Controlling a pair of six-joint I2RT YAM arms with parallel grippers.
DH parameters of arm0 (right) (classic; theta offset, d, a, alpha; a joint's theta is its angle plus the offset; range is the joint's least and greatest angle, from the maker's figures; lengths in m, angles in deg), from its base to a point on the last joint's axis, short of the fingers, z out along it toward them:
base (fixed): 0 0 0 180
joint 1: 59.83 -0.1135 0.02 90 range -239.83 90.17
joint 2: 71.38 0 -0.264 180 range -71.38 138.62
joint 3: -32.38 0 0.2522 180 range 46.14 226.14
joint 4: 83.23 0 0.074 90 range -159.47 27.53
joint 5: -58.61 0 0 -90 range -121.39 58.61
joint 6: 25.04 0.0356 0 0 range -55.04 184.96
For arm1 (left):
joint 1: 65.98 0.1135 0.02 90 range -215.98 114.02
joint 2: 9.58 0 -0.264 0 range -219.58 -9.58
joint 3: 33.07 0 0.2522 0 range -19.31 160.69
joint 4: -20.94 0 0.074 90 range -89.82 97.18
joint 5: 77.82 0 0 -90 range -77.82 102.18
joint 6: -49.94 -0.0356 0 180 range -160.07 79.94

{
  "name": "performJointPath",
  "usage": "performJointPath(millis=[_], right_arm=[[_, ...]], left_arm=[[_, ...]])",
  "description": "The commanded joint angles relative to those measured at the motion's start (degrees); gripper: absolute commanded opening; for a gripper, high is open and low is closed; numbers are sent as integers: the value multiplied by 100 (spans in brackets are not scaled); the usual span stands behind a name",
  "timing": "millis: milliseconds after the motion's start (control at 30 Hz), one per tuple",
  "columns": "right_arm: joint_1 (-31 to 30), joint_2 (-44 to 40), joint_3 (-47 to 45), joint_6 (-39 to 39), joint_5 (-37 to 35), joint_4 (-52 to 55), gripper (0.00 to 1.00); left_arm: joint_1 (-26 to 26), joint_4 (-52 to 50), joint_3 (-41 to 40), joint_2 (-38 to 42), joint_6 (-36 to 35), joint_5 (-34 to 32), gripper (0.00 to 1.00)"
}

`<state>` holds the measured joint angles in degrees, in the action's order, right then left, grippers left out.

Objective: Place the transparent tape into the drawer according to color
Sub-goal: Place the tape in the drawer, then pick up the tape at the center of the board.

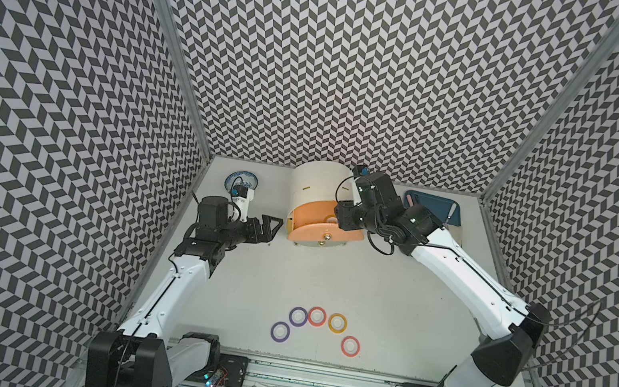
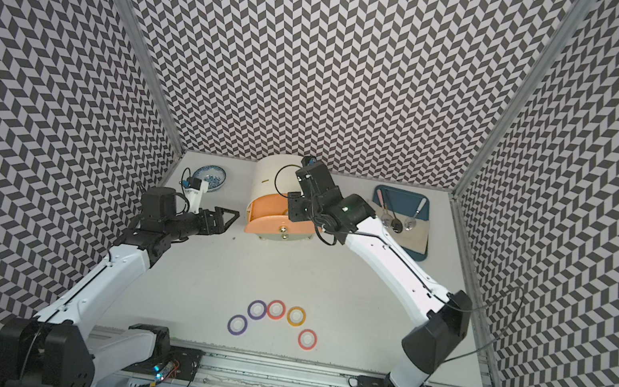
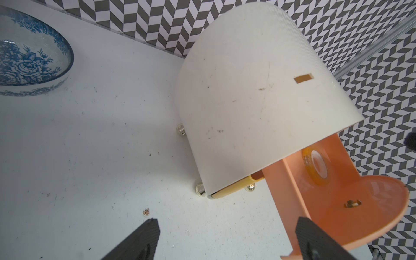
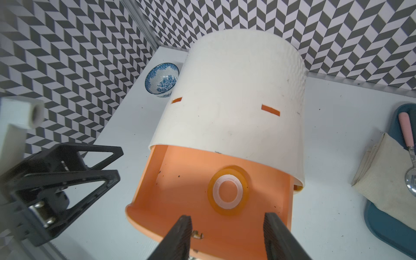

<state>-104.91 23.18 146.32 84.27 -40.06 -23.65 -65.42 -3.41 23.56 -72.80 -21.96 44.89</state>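
Note:
The white arch-topped cabinet (image 1: 317,187) stands at the back, with its peach drawer (image 1: 311,222) pulled out. One orange-yellow transparent tape (image 4: 228,191) lies flat inside that drawer, and the left wrist view also shows this tape (image 3: 315,167). My right gripper (image 4: 227,218) hovers over the drawer's front, open, nothing between its fingers. My left gripper (image 3: 226,221) is open and empty, just left of the cabinet and apart from it. Near the front of the table lie two purple tapes (image 1: 298,316) (image 1: 280,331), two red-pink tapes (image 1: 317,316) (image 1: 350,346) and an orange-yellow tape (image 1: 337,323).
A blue-and-white bowl (image 1: 241,181) sits at the back left, behind my left wrist. At the back right a blue tray (image 2: 403,203) holds spoons (image 2: 395,223) and a folded cloth (image 2: 414,238). The yellow drawer (image 3: 231,191) below the peach one is pushed in.

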Motion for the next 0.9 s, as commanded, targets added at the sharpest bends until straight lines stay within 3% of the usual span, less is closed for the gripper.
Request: performJointPath(millis=[0, 233, 433, 633, 867], right_arm=[[17, -542, -348, -52, 323, 174, 65], [0, -1491, -1805, 20, 906, 340, 79], [-104, -2054, -3129, 48, 1285, 316, 85], [-753, -2171, -3917, 174, 1221, 190, 89], [-1762, -1635, -4044, 178, 854, 231, 87]], left_arm=[[41, 86, -68, 161, 63, 89, 100], [50, 44, -330, 249, 192, 150, 100], [41, -121, -495, 180, 221, 130, 100], [41, -145, -552, 179, 228, 47, 100], [41, -222, -537, 148, 189, -72, 100]])
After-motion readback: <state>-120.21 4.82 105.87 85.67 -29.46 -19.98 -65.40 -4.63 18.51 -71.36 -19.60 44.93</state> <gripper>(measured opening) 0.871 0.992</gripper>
